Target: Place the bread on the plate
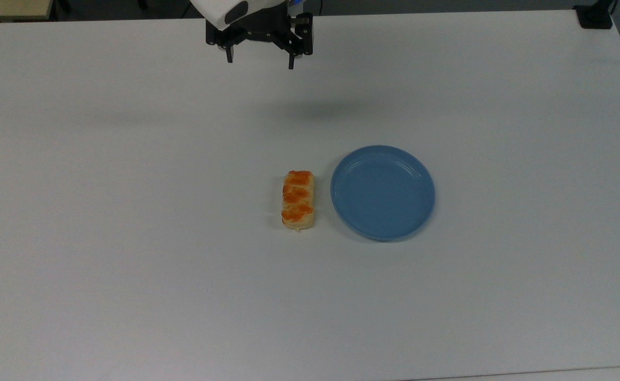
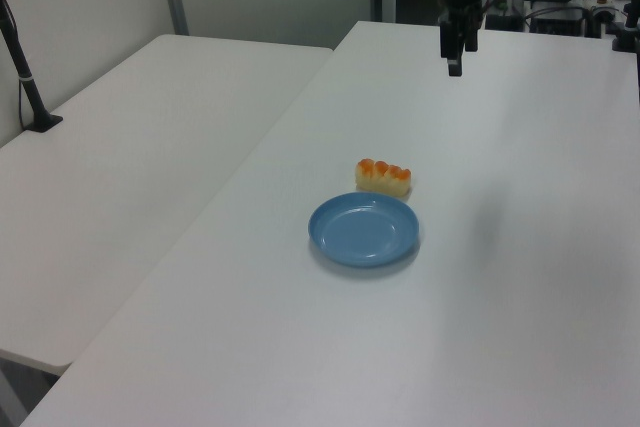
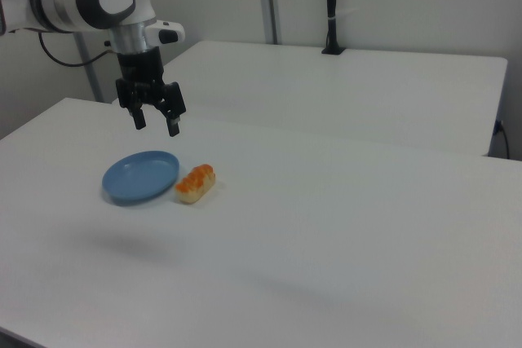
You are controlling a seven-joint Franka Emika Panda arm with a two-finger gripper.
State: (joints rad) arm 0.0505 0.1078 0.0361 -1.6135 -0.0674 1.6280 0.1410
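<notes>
Top view looks straight down on the tabletop [image 1: 129,238]: the bread [image 1: 298,200] lies just beside the plate [image 1: 383,192], on the top view's left of it, not touching. The plate's got nothing in it. Right view shows the height better, the gripper [image 3: 155,121] hangs up in the air well away from the plate with its fingers spread apart, holding nothing. No readable writing anywhere.

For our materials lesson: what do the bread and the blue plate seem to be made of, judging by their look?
The bread: soft baked dough, matte pale-tan crust, with glossy orange-red lumps on top, possibly glaze; it may be a replica. The plate: probably plastic, given its uniform blue colour, smooth low-sheen surface and moulded raised rim.
</notes>
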